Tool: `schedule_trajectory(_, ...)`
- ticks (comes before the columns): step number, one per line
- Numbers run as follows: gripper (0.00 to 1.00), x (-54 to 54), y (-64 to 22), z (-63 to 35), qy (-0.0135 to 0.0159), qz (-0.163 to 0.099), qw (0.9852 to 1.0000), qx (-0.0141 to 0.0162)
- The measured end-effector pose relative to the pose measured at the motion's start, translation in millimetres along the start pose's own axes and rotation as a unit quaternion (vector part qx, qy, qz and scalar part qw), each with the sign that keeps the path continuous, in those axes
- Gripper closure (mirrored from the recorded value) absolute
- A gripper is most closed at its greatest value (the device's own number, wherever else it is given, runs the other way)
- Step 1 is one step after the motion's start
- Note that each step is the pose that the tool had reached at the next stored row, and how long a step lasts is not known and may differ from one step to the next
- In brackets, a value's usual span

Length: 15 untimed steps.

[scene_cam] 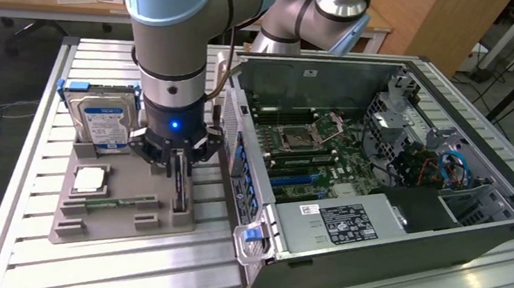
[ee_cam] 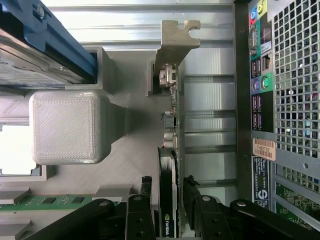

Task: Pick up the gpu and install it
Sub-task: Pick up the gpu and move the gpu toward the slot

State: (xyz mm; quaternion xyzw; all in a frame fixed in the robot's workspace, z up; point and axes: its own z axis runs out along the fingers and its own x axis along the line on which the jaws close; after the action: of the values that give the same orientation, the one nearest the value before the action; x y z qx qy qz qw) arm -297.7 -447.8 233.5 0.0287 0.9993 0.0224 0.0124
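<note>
Parts count as follows: one gpu (scene_cam: pixel 179 194), one hard drive (scene_cam: pixel 102 122) in a blue carrier, one square processor chip (scene_cam: pixel 89 180), one green memory stick (scene_cam: pixel 107 203), all kept in one grey holder (scene_cam: pixel 124 227); beside it on the slatted table (scene_cam: pixel 134 273) stands one computer case (scene_cam: pixel 395 268) with its side open upward. One arm comes down from above, its last segments vertical; the gripper (scene_cam: pixel 178 172) points straight down over the end of the holder that is nearest to the case. The gpu stands on its long edge in a slot there, thin side up; in the wrist view the gpu (ee_cam: pixel 169 210) is seen edge-on, and its silver bracket (ee_cam: pixel 175 42) is at the end far from the gripper (ee_cam: pixel 167 181). The two black fingers (ee_cam: pixel 139 215) stand one on each side of the card, with the jaws part shut and pressing it. A raised grey block (ee_cam: pixel 67 127) of the holder is near the card on the hard drive's side; on the other side a strip of bare table separates the holder from the case's perforated rear panel (ee_cam: pixel 295 75). Inside the case the motherboard (scene_cam: pixel 312 156) lies uncovered, next to the power supply (scene_cam: pixel 344 221).
</note>
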Motion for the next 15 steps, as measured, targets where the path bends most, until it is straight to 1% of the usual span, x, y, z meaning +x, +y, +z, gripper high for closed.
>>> schedule_trajectory(6,0.61,-0.1,0.0,-0.1,0.0001,0.000,1.0000,0.0000)
schedule_trajectory(8,0.63,-0.1,0.0,-0.1,0.0000,0.000,1.0000,0.0000)
schedule_trajectory(9,0.69,-0.1,0.0,-0.1,0.0001,0.000,1.0000,0.0001)
schedule_trajectory(15,0.69,-0.6,0.0,-0.1,0.0001,0.000,1.0000,0.0001)
